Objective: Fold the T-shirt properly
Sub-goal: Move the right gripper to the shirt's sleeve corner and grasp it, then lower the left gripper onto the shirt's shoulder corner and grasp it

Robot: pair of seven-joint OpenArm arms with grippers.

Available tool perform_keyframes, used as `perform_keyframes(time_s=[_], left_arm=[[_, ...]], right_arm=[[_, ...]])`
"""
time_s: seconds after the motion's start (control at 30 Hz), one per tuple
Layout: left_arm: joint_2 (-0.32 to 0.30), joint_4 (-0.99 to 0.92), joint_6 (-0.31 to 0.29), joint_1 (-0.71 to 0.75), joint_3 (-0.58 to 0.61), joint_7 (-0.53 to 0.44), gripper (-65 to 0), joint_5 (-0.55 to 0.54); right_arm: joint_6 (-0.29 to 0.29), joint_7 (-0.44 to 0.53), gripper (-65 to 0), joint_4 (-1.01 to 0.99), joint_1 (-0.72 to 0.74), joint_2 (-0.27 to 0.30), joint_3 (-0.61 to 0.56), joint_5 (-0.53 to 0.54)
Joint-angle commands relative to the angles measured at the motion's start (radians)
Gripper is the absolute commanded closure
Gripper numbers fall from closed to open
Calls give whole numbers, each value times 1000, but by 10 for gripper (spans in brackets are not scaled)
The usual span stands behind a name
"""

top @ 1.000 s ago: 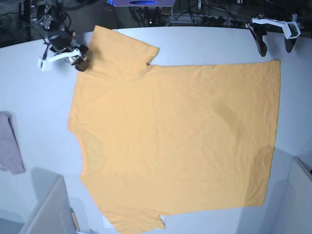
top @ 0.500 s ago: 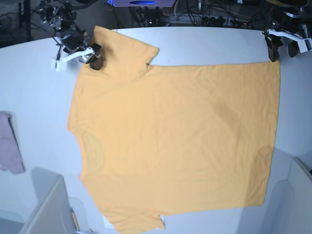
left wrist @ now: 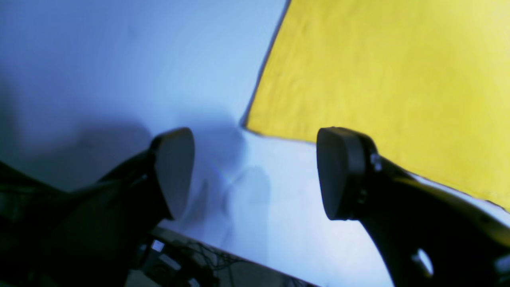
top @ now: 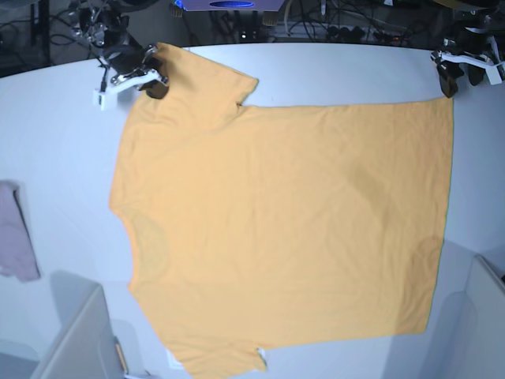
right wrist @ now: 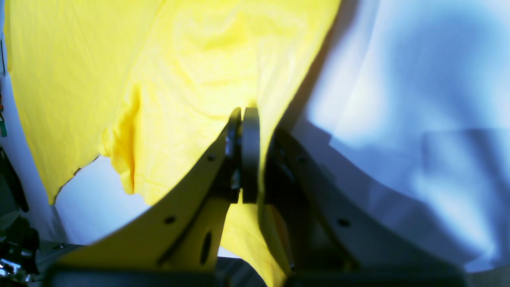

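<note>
The orange-yellow T-shirt (top: pixel 284 221) lies spread flat on the white table (top: pixel 331 71). My right gripper (top: pixel 155 73) is at the far left sleeve. In the right wrist view its jaws (right wrist: pixel 243 119) are shut, pinching the sleeve fabric (right wrist: pixel 191 79), which puckers up around them. My left gripper (top: pixel 459 79) hovers at the far right, just beyond the shirt's hem corner (top: pixel 450 101). The left wrist view shows it open (left wrist: pixel 255 173), the pads (left wrist: pixel 175 171) wide apart over bare table, with the shirt's corner (left wrist: pixel 249 123) just ahead of the gap.
A small pinkish-grey cloth (top: pixel 16 237) lies at the table's left edge. Grey bins stand at the near left (top: pixel 79 339) and near right (top: pixel 485 316). Cables and equipment (top: pixel 237 8) crowd the space behind the far edge.
My right gripper slid up the sleeve toward the far edge and shut on the fabric. My left gripper moved to the right toward the hem corner, still open.
</note>
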Motion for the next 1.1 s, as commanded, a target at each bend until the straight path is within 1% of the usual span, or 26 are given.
perform_keyframes(time_s=[0.0,0.1,0.23,0.33,0.4,0.53,0.6,0.67,0.9,1.07], left_arm=[[-14,1,-6,-3,-4,-19,-448,-15],[-14,-30,-6,-41,-12,12,-448,-15],[-16,-67,-6,-120,-47,133,-448,-15],[-16,-99,-6,-178,-69,200,-448,-15],[-16,-125,-6,-203,-72,223,-448,-15],[-16,-176,-16,-230,-66,228,-448,-17],[-16,-197,-71,-245,-66,228,-448,-17],[-14,-222,-101,-258,-64,229,-448,-17],[-9,-283,-109,-295,-64,229,-448,-17],[21,-283,-109,-316,-64,229,-446,-17]], right_arm=[[-22,-32,0,-1,-12,8,-3,-19],[-22,-32,0,-1,-12,8,-3,-21],[-22,-32,0,-1,-12,10,-3,-21],[-22,-32,0,-1,-12,10,-3,-21],[-22,-32,0,-1,-12,10,-3,-21],[-22,-32,0,1,-12,10,-3,-21],[-22,-32,0,1,-12,10,-3,-21],[-22,-32,0,2,-11,10,-3,-21],[-22,-32,0,2,-6,10,-3,-21],[-22,-32,0,2,-6,10,-3,-21]])
